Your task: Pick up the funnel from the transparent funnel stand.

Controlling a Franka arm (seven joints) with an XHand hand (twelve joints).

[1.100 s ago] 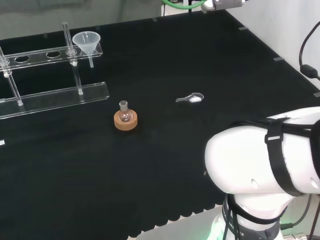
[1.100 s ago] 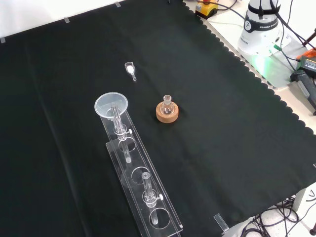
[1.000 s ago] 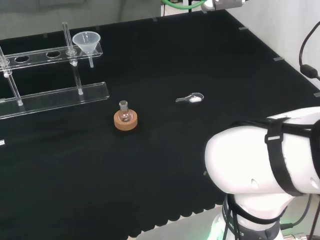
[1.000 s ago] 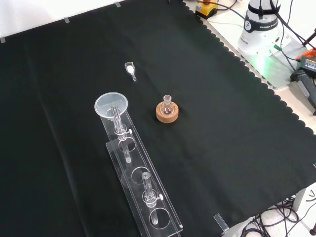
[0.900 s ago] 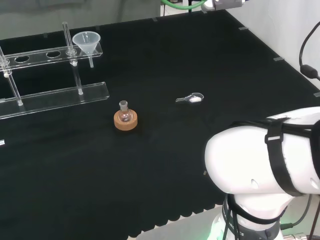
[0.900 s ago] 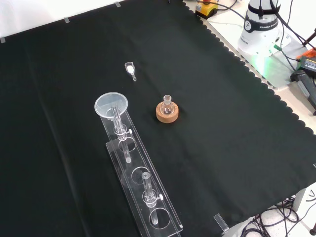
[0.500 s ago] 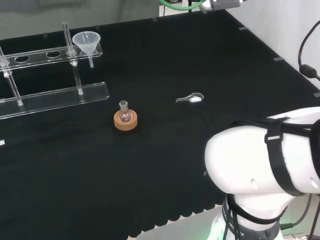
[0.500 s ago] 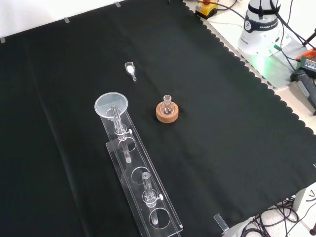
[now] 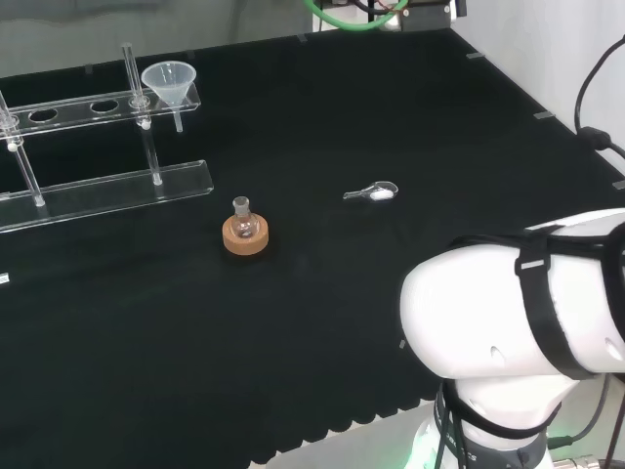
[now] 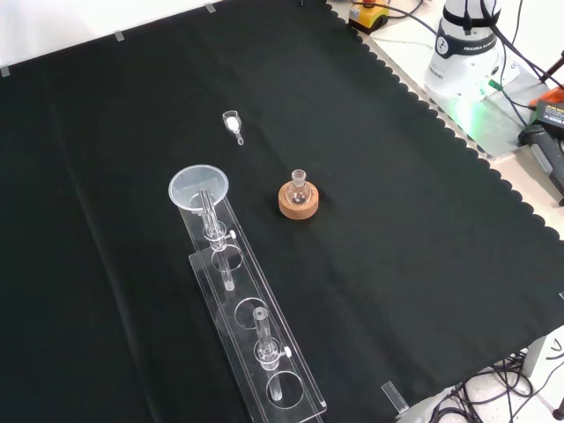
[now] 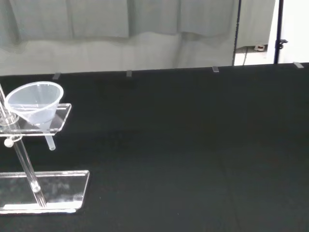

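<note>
A clear funnel sits in the end hole of the transparent funnel stand, at the far left of the head view. Its stem hangs down through the upper shelf. In the front view the funnel is at the stand's upper end, mouth up. The wrist view looks across the cloth at the funnel and the stand's base plate, still some way off. A dark part of the arm's end with a green cable shows at the head view's top edge.
A small round flask on a cork ring stands mid-cloth, to the right of the stand in the front view. A small scoop holding white powder lies beyond it. The arm's white link fills the head view's lower right.
The dark arm part at the head view's top edge has come lower and further left into view. The funnel, stand, flask and scoop have not moved.
</note>
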